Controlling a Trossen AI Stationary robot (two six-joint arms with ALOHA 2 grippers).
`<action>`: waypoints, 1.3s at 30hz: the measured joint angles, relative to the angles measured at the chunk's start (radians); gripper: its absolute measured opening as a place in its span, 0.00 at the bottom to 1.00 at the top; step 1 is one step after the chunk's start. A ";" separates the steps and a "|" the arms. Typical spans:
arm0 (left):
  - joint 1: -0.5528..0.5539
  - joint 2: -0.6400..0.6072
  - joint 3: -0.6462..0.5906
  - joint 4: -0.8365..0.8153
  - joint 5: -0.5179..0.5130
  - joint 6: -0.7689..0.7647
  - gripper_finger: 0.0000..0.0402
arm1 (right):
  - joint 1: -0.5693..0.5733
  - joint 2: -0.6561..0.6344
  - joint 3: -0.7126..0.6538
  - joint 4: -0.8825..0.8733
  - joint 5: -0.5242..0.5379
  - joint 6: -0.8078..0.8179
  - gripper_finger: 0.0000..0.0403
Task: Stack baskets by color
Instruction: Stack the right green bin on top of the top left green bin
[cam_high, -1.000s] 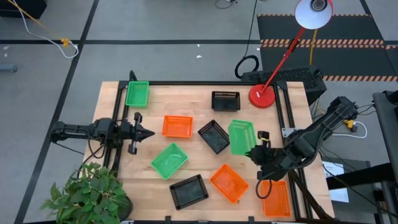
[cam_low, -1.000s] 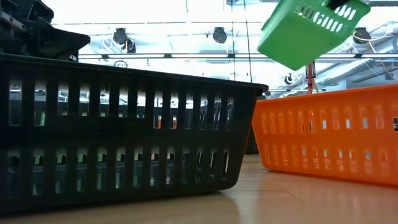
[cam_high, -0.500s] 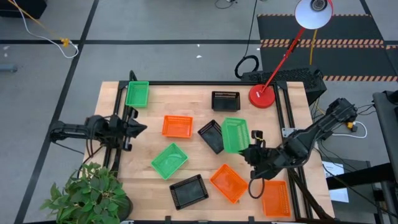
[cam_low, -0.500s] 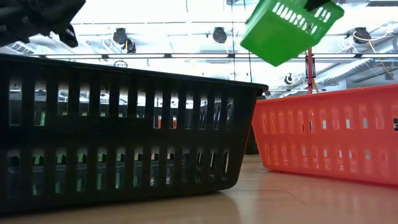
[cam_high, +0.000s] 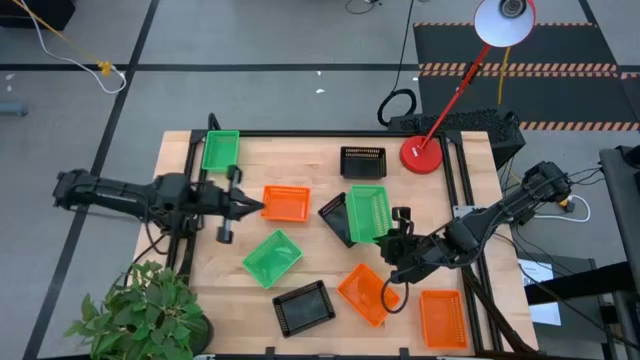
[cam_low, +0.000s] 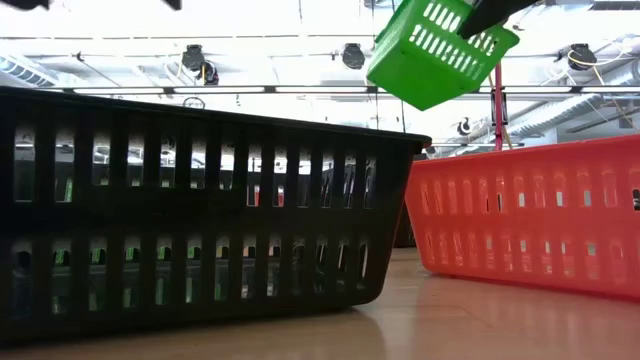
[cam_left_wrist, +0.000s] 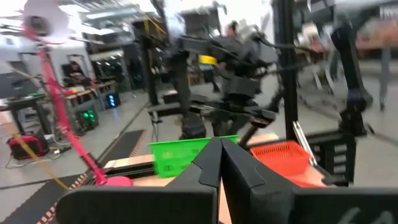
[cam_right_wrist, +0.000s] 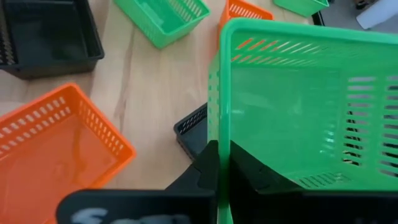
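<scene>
The right gripper (cam_high: 392, 238), clamped on a green basket's (cam_high: 367, 214) rim, holds it aloft. Another green basket (cam_high: 272, 256) lies to its left, nearer the closed, empty left gripper (cam_high: 255, 208).

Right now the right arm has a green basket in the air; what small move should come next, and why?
Probably hold it about where it is, in the air, while the left gripper comes over to take it. The right gripper is shut on the lifted green basket, which hangs tilted above a black basket, a wrong colour to stack on. The left gripper, shut and empty, sits by the orange basket.
</scene>
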 joint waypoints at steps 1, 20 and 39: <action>-0.012 0.054 0.045 -0.013 0.000 0.021 0.03 | -0.003 0.000 0.000 -0.001 0.000 0.000 0.02; -0.091 0.823 0.830 -0.541 -0.123 0.227 0.47 | -0.007 0.000 -0.001 0.000 -0.057 -0.005 0.03; -0.129 0.964 0.895 -0.493 -0.183 0.250 0.39 | 0.014 0.000 -0.001 0.010 -0.213 -0.018 0.03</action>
